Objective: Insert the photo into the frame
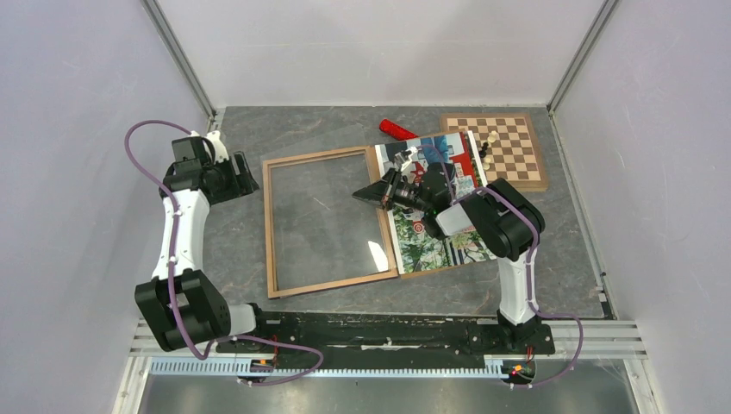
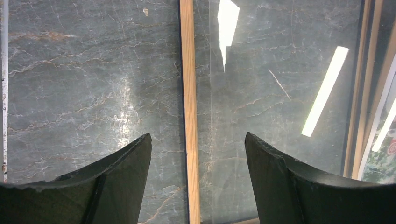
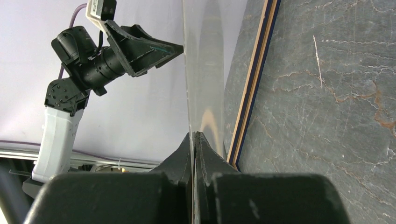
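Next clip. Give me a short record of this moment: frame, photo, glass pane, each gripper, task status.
frame: lying flat, wood face up, no photo in it
photo: picture side up, between frame and chessboard
clear pane: over the frame opening, one edge pinched
left gripper: open above a frame rail, holding nothing
right gripper: shut on the clear pane
task status: photo not yet in frame

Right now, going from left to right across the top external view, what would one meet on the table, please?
left gripper → frame → photo → chessboard. Left out: the right gripper and the clear pane it pinches, both over the frame.
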You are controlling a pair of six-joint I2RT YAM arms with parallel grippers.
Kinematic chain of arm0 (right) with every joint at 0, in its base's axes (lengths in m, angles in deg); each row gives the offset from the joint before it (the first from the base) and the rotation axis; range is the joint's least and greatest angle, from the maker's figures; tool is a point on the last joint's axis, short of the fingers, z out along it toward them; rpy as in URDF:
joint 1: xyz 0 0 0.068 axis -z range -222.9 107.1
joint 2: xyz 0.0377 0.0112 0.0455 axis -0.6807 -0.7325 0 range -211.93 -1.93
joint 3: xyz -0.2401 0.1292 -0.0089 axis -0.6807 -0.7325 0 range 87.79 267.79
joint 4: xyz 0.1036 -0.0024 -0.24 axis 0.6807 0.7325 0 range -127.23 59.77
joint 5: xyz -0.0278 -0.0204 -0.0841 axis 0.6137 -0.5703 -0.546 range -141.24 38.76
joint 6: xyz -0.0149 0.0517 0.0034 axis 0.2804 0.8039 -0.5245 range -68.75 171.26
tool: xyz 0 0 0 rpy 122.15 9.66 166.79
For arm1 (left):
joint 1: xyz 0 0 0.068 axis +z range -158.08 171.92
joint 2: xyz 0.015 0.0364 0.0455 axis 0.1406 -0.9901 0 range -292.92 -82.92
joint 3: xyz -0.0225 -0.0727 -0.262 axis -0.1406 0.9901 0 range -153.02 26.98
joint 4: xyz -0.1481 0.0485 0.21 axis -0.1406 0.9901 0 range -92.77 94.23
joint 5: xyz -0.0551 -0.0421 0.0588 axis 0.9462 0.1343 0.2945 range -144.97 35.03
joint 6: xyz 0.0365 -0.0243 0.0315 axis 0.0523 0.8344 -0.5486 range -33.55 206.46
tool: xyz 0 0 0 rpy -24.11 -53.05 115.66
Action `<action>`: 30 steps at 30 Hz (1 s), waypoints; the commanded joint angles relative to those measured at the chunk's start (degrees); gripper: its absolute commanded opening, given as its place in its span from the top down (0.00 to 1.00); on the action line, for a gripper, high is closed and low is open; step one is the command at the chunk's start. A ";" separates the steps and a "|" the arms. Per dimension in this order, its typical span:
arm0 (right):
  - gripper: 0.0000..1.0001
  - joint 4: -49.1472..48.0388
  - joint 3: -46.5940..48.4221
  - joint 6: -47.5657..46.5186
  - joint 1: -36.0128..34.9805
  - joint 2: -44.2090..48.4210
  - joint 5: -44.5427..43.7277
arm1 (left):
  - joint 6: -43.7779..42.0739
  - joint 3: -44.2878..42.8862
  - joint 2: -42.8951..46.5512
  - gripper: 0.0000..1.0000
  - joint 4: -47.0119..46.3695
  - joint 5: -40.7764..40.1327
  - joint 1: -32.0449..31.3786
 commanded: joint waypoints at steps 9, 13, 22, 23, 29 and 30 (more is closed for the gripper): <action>1.00 -5.44 3.23 2.12 -0.69 -3.06 -2.34 | -1.04 -0.31 2.83 0.21 -1.40 0.48 0.22; 1.00 -5.62 3.42 2.47 -0.97 -4.09 -2.88 | -1.09 -0.31 2.84 0.21 -1.40 0.46 0.20; 1.00 -5.56 5.50 2.76 -1.47 -6.72 -3.96 | -1.07 0.39 2.75 0.21 -2.13 0.53 0.21; 1.00 -5.38 5.48 2.69 -1.47 -6.89 -4.10 | -1.01 0.31 2.66 0.21 -2.15 0.59 0.24; 1.00 -5.00 5.44 2.49 -1.46 -7.99 -4.89 | -0.96 0.13 2.64 0.21 -2.22 0.97 0.23; 1.00 -5.00 5.50 2.35 -1.47 -8.13 -4.95 | -0.96 0.19 2.66 0.21 -2.28 1.03 0.19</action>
